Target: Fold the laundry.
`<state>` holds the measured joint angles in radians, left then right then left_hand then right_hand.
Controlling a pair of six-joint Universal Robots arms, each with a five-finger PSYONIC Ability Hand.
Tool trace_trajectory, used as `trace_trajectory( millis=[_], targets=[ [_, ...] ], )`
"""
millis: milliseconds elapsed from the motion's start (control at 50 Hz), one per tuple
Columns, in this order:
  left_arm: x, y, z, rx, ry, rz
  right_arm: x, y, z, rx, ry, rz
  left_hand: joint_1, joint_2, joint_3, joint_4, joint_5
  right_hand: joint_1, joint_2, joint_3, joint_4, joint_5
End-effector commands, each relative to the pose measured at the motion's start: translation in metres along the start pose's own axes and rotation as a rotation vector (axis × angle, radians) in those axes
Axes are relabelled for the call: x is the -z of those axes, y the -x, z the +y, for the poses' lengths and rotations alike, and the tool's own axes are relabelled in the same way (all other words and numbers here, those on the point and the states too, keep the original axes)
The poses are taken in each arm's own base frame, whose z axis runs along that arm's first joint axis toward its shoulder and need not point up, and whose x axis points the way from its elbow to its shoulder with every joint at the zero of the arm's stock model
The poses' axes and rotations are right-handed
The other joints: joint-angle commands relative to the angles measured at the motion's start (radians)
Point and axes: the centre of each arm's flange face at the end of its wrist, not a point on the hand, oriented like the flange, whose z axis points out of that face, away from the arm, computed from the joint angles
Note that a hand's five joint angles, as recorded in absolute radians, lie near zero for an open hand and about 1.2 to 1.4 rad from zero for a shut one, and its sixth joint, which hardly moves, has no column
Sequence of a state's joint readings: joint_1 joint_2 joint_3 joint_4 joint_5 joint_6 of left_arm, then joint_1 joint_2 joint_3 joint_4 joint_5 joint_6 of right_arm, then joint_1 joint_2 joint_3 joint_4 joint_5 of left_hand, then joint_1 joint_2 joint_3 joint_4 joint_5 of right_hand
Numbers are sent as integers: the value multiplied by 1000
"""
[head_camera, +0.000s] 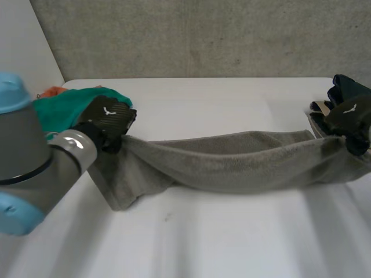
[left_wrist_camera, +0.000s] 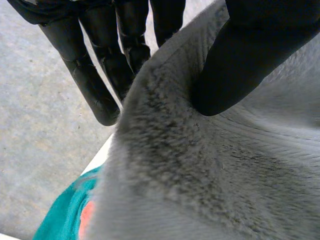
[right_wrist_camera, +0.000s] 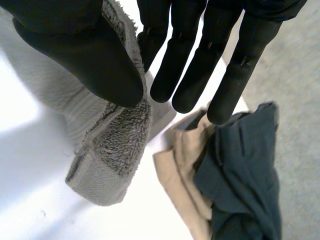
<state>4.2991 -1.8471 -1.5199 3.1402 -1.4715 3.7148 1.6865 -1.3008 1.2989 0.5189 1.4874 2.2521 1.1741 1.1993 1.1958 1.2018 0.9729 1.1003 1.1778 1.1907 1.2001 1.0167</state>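
Two ends of a long grey terry towel, each pinched tight: left hand on one, right hand opposite.

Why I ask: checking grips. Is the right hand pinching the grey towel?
Yes, in the right wrist view the right hand pinches one end of the grey towel between its thumb and fingers.

The left arm extends forward at the left side; the left hand pinches one end of the towel between thumb and nearly straight fingers. The right hand, well apart at the right side, pinches the opposite end between thumb and straight fingers
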Motion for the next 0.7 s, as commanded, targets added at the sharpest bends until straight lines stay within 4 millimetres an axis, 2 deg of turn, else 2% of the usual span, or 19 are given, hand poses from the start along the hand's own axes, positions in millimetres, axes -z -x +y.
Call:
trace_trajectory(
  millis=[20,40,60,100,120,140,200,240,300,360,400,420,460,480,560,580,620,680,700],
  targets=[
    [-60,21,-20,-157,-162,-147,-45,-19,-13,38,-40,193,222,197,200,194,249,296,218,206,196,205],
    [-71,34,-36,-184,-251,-228,-48,-25,-20,40,-75,236,222,197,200,194,249,296,218,206,196,205],
    [-76,42,-46,-193,-304,-274,-52,-40,-37,35,-158,331,222,197,200,194,249,296,218,206,196,205],
    [-81,57,-66,-205,-421,-365,-53,-57,-56,29,-258,443,222,197,200,194,249,296,218,206,196,205],
    [-82,73,-89,-212,-554,-473,-53,-66,-65,25,-312,502,222,197,200,194,249,296,218,206,196,205],
    [-81,81,-100,-211,-617,-523,-48,-84,-83,14,-426,631,222,197,200,194,249,296,218,206,196,205],
    [-73,95,-130,-201,-829,-660,-39,-102,-104,-12,-592,797,222,197,200,194,249,296,218,206,196,205],
    [-70,98,-136,-191,-883,-692,-24,-113,-119,-26,-733,936,222,197,200,194,249,296,218,206,196,205],
    [-71,94,-127,-168,-846,-660,-8,-115,-124,-20,-815,1004,222,197,200,194,249,296,218,206,196,205],
    [-70,86,-107,-135,-756,-595,-8,-108,-121,-8,-816,972,222,197,200,194,249,296,218,206,196,205],
    [-70,83,-95,-118,-709,-568,-17,-96,-113,3,-793,910,222,197,200,194,249,296,218,206,196,205],
    [-70,80,-79,-102,-659,-542,-20,-92,-110,6,-781,890,222,197,200,194,249,296,218,206,196,205],
    [-71,76,-63,-88,-614,-519,-29,-78,-98,6,-728,825,222,197,200,194,249,296,218,206,196,205],
    [-72,69,-47,-75,-571,-488,-33,-73,-93,8,-705,797,222,197,200,194,249,296,218,206,196,205],
    [-72,50,-18,-50,-488,-428,-62,-39,-63,12,-580,630,222,197,200,194,249,296,218,206,196,205],
    [-72,46,-12,-48,-471,-415,-77,-23,-48,10,-522,559,222,197,200,194,249,296,218,206,196,205],
    [-72,40,-2,-45,-441,-396,-89,-8,-33,9,-462,492,222,197,200,194,249,296,218,206,196,205],
    [-74,23,23,-41,-370,-348,-108,20,-7,5,-358,376,222,197,200,194,249,296,218,206,196,205],
    [-77,14,40,-35,-322,-323,-112,27,-1,2,-335,347,222,197,200,194,249,296,218,206,196,205]
  ],
)
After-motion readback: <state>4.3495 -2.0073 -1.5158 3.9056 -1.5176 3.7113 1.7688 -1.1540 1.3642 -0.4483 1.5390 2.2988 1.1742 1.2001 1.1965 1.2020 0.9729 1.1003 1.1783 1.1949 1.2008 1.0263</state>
